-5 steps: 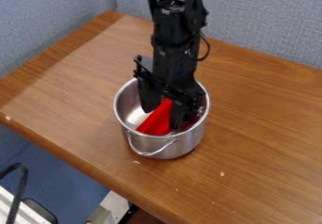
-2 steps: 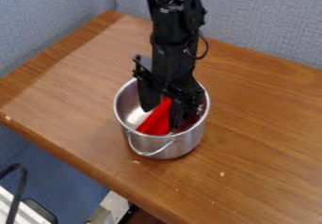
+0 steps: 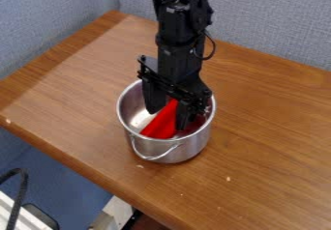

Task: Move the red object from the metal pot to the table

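Observation:
The metal pot (image 3: 145, 135) stands on the brown wood-grain table (image 3: 65, 79), near its front edge. The red object (image 3: 162, 124) lies slanted inside the pot, its upper end under my gripper. My black gripper (image 3: 172, 103) reaches down into the pot from above, with its fingers on either side of the red object's upper end. The fingertips are partly hidden by the pot's rim and the gripper body, so I cannot tell whether they press on the red object.
The pot's thin wire handle (image 3: 155, 158) hangs at its front. A blue wall (image 3: 52, 12) stands behind the table. The table's front edge (image 3: 77, 171) runs close to the pot, with dark equipment (image 3: 19, 210) on the floor below it.

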{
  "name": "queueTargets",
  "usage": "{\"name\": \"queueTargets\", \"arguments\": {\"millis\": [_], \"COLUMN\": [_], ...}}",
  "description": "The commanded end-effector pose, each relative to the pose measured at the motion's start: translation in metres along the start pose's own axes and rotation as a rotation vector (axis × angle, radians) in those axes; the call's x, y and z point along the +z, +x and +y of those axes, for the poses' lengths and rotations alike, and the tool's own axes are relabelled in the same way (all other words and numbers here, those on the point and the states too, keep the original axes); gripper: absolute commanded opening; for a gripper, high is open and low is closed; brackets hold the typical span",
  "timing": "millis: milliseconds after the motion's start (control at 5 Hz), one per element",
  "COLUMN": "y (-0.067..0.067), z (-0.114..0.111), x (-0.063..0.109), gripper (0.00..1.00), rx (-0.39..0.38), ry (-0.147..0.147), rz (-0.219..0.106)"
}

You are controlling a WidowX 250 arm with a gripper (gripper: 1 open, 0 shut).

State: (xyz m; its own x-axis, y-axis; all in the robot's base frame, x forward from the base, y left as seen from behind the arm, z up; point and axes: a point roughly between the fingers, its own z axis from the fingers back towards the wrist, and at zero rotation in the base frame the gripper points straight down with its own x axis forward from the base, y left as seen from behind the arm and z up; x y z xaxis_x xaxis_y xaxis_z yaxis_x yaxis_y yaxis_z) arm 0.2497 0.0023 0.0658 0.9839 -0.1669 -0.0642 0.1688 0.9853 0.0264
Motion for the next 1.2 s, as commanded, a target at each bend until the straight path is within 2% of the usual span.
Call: {"name": "queueTargets", "arguments": {"millis": [0,1000], "y": [0.0090,0.0132], "z": [0.0063,0.0100], "x": [0.0094,0.0088], "gripper": [0.00,0.00], "rx": [0.019,0.037], "ry": [0.006,0.003], "rz": [-0.042,-0.044]}}
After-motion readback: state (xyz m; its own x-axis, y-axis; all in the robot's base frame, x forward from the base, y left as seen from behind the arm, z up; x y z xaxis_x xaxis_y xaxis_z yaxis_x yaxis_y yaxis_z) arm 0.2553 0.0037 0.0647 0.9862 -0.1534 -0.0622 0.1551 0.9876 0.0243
